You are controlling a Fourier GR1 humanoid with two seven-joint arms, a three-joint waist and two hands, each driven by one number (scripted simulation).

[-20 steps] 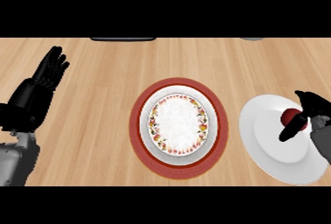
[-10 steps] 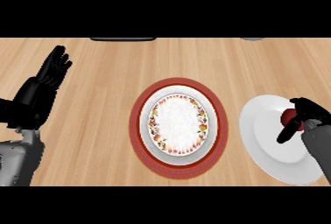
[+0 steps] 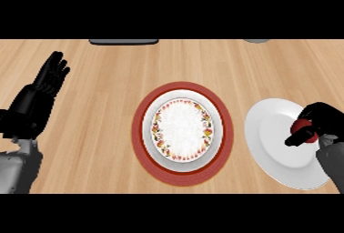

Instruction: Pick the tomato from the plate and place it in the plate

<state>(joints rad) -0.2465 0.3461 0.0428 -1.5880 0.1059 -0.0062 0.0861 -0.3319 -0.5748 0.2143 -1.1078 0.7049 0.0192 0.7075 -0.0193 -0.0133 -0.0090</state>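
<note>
A red tomato lies on a plain white plate at the right of the counter. My right hand covers it from the right, fingers and thumb curled round it, so only a small red patch shows. In the middle stands a white plate with a patterned rim, resting on a larger red plate; nothing lies on it. At the left edge my left hand is open, fingers pointing up, resting.
A dark flat object lies at the counter's far edge, and a grey rounded thing shows at the far right. Bare wooden counter lies between the left hand and the red plate.
My right hand has closed in over the tomato and its fingers have curled round it. The left hand has barely shifted.
</note>
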